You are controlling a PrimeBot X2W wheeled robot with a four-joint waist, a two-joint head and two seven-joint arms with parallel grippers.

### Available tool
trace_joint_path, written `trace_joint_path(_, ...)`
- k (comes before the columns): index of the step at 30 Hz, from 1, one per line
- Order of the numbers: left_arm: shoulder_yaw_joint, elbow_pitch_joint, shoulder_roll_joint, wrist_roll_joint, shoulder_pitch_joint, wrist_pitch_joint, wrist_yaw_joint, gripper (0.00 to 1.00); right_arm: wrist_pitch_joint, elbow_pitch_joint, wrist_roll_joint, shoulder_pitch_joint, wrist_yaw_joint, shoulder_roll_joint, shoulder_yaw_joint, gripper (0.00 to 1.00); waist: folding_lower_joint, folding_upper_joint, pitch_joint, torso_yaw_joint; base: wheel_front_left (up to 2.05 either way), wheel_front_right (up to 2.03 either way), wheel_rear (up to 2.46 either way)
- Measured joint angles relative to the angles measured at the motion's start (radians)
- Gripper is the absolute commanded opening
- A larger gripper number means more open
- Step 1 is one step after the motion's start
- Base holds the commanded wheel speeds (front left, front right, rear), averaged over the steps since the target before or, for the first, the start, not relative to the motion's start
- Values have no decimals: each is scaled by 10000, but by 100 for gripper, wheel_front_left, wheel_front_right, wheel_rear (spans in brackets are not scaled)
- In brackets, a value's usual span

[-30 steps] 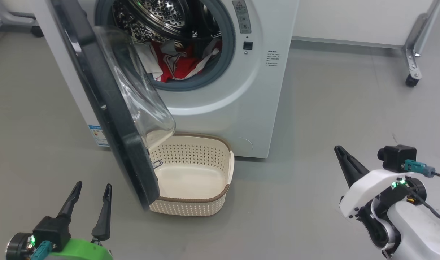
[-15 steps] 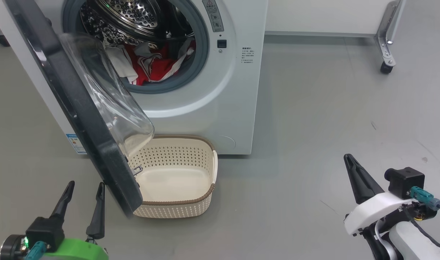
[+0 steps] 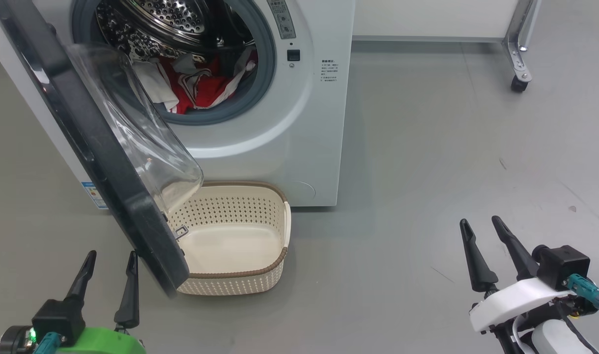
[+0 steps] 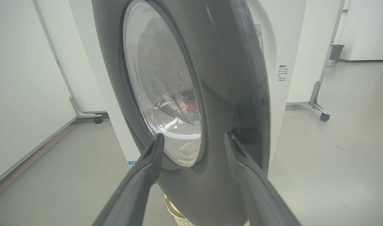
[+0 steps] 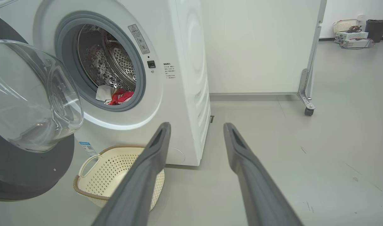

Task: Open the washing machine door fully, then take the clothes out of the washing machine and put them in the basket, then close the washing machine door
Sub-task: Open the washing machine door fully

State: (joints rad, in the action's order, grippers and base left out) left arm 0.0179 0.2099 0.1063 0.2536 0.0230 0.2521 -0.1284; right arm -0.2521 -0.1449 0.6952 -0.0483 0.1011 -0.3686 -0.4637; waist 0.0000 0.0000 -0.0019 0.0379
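Both the left gripper (image 3: 112,254) and right gripper (image 3: 479,221) show fingers apart, empty; the washing machine door (image 3: 83,147) hangs part-open over the basket (image 3: 240,271), so pushing it wider seems next.

bare lab: grey floor (image 3: 427,172), wheeled white partitions (image 5: 257,47), a washing machine (image 3: 309,147)

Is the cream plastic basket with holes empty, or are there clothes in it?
Empty: the cream perforated plastic basket shows a bare floor; the red-and-white fabric clothes lie inside the steel drum.
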Motion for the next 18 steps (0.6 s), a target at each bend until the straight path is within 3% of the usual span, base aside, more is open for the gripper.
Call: trace_joint_path(18, -36, 23, -146, 0, 24, 0, 0, 100, 0, 650, -934, 847, 73, 433, 717, 100, 0, 0, -14, -5, 0, 0, 0)
